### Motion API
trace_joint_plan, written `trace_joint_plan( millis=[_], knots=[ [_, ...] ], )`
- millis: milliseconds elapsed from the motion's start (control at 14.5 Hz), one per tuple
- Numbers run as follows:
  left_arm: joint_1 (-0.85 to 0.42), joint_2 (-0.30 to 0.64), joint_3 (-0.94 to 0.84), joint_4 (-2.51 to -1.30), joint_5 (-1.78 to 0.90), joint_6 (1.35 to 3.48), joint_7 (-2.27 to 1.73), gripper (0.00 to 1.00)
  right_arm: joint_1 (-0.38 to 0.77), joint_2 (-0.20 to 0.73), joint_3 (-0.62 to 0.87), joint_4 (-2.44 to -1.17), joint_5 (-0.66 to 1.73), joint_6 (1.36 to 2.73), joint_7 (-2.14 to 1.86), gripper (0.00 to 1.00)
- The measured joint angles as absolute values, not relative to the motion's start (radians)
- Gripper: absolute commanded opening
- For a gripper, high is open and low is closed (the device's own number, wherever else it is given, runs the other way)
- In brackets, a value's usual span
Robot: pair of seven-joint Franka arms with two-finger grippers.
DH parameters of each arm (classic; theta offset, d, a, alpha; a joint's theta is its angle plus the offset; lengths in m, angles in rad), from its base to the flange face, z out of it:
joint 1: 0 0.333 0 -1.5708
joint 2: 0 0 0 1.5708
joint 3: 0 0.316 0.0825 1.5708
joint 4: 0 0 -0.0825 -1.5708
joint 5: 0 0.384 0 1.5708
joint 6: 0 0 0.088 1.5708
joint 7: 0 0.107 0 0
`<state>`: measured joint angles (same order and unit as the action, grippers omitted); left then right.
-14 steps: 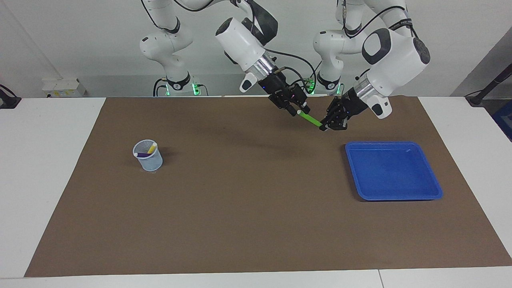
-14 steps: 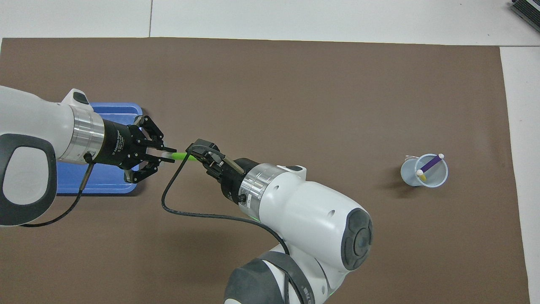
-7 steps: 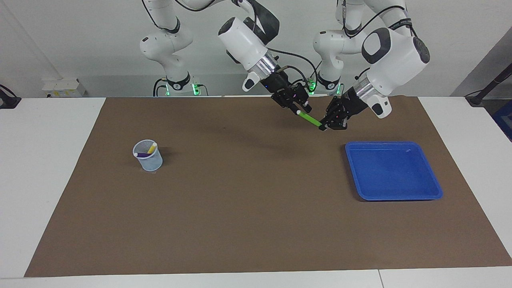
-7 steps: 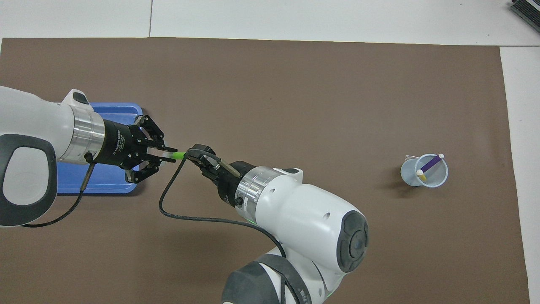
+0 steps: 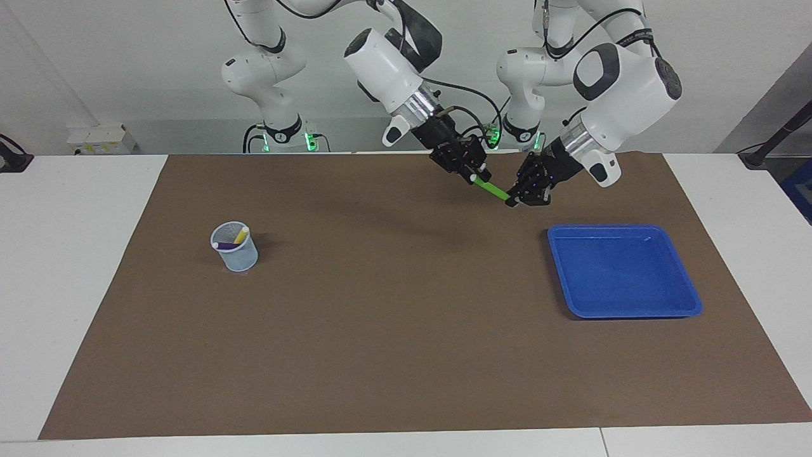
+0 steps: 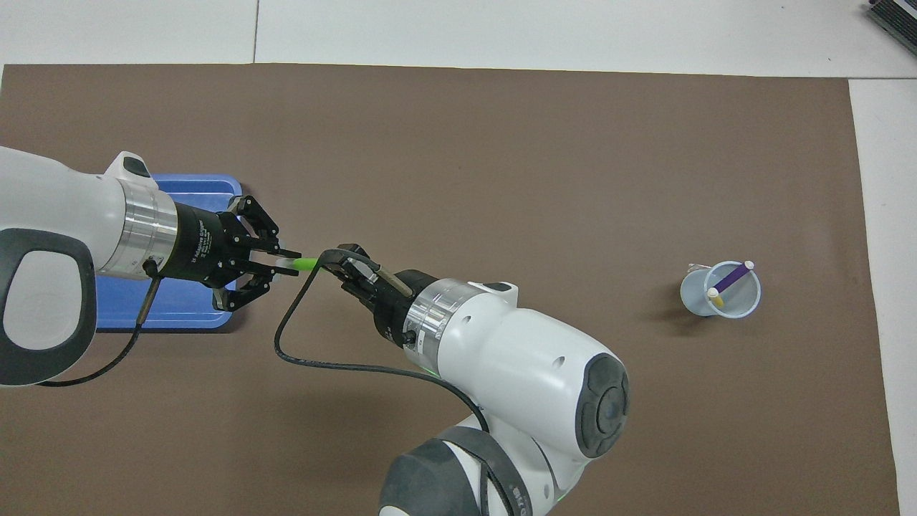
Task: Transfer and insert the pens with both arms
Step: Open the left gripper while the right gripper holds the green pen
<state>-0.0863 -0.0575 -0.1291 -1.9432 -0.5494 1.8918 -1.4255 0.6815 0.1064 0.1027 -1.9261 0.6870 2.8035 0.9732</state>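
A green pen (image 5: 491,188) (image 6: 304,264) hangs tilted in the air over the brown mat, close to the blue tray (image 5: 625,270). My left gripper (image 5: 515,202) (image 6: 289,259) is shut on one end of it. My right gripper (image 5: 474,174) (image 6: 332,260) sits at the pen's other, whitish end. A purple pen (image 6: 732,277) and a yellow pen (image 6: 715,297) stand slanted in a pale blue cup (image 5: 235,249) (image 6: 720,290) toward the right arm's end of the table.
The blue tray (image 6: 172,309) has nothing in it and lies under the left arm's wrist in the overhead view. A brown mat (image 5: 393,317) covers most of the white table. A black cable loops from the right wrist above the mat.
The right gripper has drawn in along the green pen's whitish end and its jaws have narrowed. The left gripper and the pen have stayed where they were.
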Motion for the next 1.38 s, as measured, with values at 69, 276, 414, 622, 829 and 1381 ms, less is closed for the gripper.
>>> trace_joint_plan(
  millis=[69, 276, 414, 622, 829, 1381],
  knots=[
    [-0.086, -0.058, -0.129, -1.943, -0.549, 1.892, -1.426, 0.00, 0.681, 0.107, 0.103, -1.926, 0.687, 2.804, 0.973, 0.27],
    [-0.087, -0.059, -0.130, -1.944, -0.549, 1.892, -1.426, 0.00, 0.677, 0.107, 0.102, -1.926, 0.687, 2.804, 0.973, 0.21],
    [-0.087, -0.059, -0.131, -1.944, -0.551, 1.892, -1.430, 0.00, 0.674, 0.107, 0.102, -1.926, 0.687, 2.804, 0.973, 0.20],
    [-0.087, -0.059, -0.131, -1.944, -0.553, 1.894, -1.433, 0.00, 0.674, 0.107, 0.101, -1.926, 0.687, 2.808, 0.973, 0.20],
    [-0.088, -0.059, -0.131, -1.944, -0.553, 1.895, -1.433, 0.00, 0.674, 0.107, 0.101, -1.926, 0.687, 2.810, 0.974, 0.05],
    [-0.099, -0.063, -0.131, -1.944, -0.553, 1.903, -1.431, 1.00, 0.672, 0.108, 0.097, -1.926, 0.687, 2.817, 0.983, 0.00]
  ],
)
